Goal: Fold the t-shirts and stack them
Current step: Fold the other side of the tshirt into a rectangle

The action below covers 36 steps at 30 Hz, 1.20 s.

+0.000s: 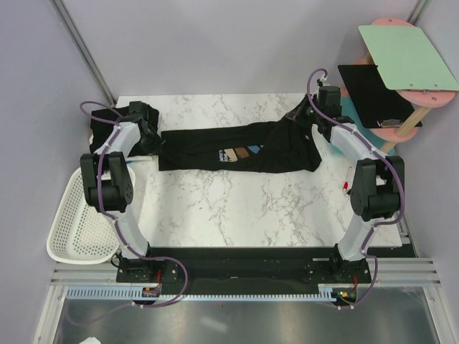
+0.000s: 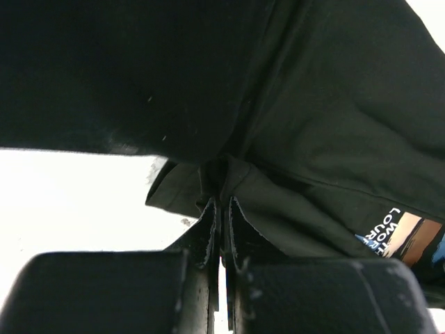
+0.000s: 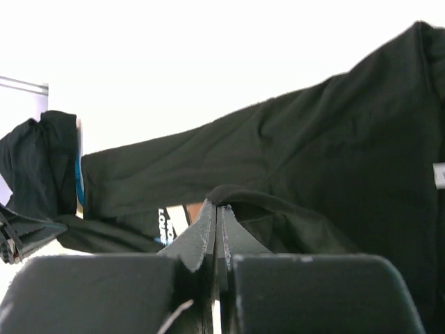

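Pale lilac walls close in a white marble-patterned table (image 1: 237, 208). Across its far half you have a black short-sleeved cotton t-shirt (image 1: 215, 147) stretched out in a long band. Its blue, brown and white chest print (image 1: 237, 153) faces up near the middle.

Your left gripper (image 2: 221, 203) has its jaws pressed together on a pinch of the shirt's left end — the wrist view shows the fabric bunched right at the fingertips. Your right gripper (image 3: 217, 207) is clamped just as tight on a fold at the shirt's right end, where the cloth rises off the table into a peak.

Behind your left arm, at the table's far left corner, lies a crumpled heap of black cloth (image 1: 99, 135) — seemingly a second shirt, though too bunched to be sure. A white perforated plastic basket (image 1: 79, 222) sits off the table's left edge, well apart from the stretched shirt.
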Tool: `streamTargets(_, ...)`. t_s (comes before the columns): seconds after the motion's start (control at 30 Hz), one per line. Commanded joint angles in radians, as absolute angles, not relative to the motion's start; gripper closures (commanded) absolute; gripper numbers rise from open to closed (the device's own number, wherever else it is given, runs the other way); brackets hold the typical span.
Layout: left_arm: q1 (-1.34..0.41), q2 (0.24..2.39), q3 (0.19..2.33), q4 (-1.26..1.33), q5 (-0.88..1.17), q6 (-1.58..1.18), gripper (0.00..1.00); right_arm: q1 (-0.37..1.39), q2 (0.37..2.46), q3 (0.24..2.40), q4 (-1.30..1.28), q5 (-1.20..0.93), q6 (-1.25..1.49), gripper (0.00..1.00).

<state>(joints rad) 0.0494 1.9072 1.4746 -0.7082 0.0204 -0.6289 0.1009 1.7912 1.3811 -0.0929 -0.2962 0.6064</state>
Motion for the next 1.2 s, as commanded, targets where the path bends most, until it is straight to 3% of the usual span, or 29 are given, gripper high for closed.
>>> streamTargets(0.0,0.061,1.957,1.543,-0.716,0.075,-0.597,0.98,0.094,1.884,1.485,-0.037,-0.316,0.632,0.99)
streamTargets(0.57,0.078,2.071,1.690,-0.738,0.140,-0.595,0.97,0.075,2.299,1.856,-0.066,-0.233,0.667,0.93)
streamTargets(0.67,0.078,2.072,1.694,-0.739,0.138,-0.586,0.96,0.074,2.338,1.922,-0.098,-0.262,0.638,0.73)
streamTargets(0.7,0.078,2.074,1.694,-0.739,0.138,-0.586,0.96,0.074,2.326,1.919,-0.104,-0.265,0.632,0.57)
streamTargets(0.8,0.078,2.080,1.698,-0.739,0.143,-0.586,0.96,0.074,2.244,1.814,-0.101,-0.267,0.609,0.37)
streamTargets(1.17,0.077,2.098,1.700,-0.739,0.146,-0.583,0.95,0.075,1.993,1.490,-0.162,-0.327,0.558,0.43)
